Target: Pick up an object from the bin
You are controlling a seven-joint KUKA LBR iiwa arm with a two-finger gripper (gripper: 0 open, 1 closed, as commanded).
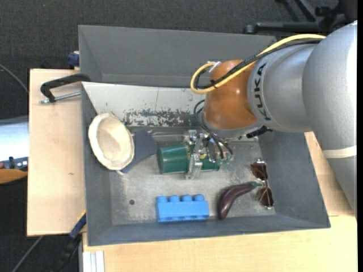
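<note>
Gripper (199,152) is down in the middle of the bin (170,55), right at the dark green cylinder's (172,158) right end, honestly can't tell if it's clamped or open.

Bare bin floor (126,197) lies open at the front left, between a white bowl (110,141) by the left wall and a blue brick (181,207) near the front wall. A green cup (172,158) with the gripper (200,153) just beside it crowds the middle; a dark eggplant (233,199) and sunglasses (262,183), close together, block the front right.
</note>
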